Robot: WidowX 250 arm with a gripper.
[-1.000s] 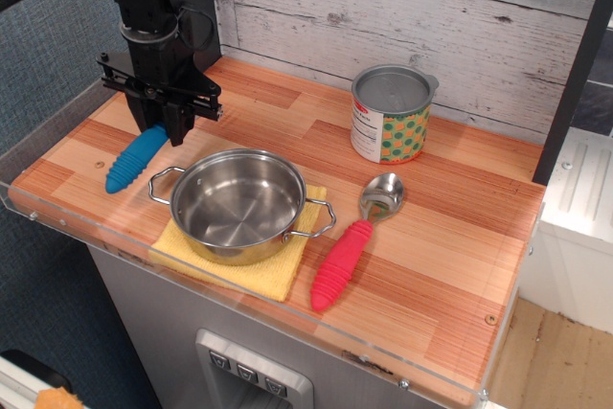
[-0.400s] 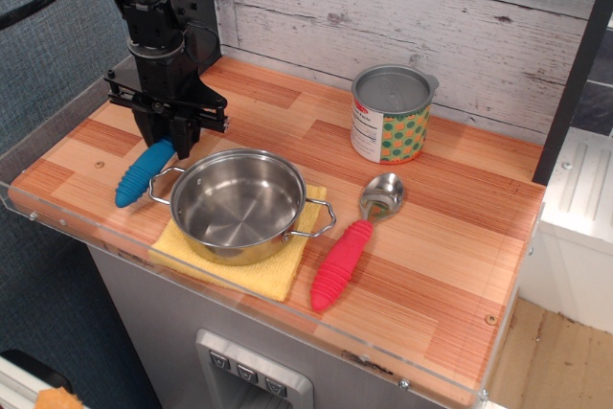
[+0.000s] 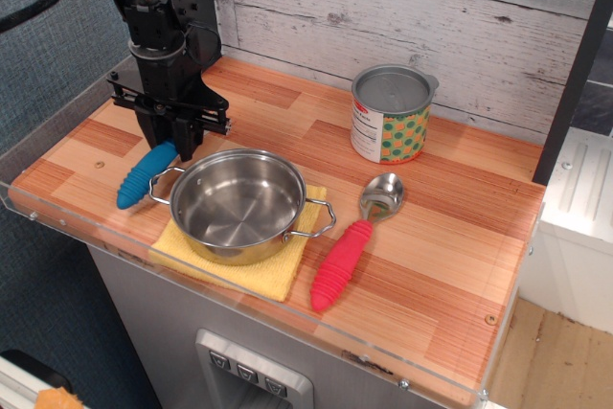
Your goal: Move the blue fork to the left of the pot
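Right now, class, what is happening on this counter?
A black robot arm's hand is down over the upper end of the blue fork, whose blue handle lies on the wooden counter just left of the steel pot. The tines are hidden by the hand, so its grip cannot be told. The pot sits on a yellow cloth; a red-handled spoon and a printed can stand apart to the right.

Tines of blue fork (image 3: pixel 147 175) hidden behind pincer (image 3: pixel 181 147); jaw gap unreadable. Arm cut off by top edge. Yellow cloth (image 3: pixel 239 265) mostly covered by pot (image 3: pixel 238 204). Can (image 3: pixel 389 114) label print too small to read.
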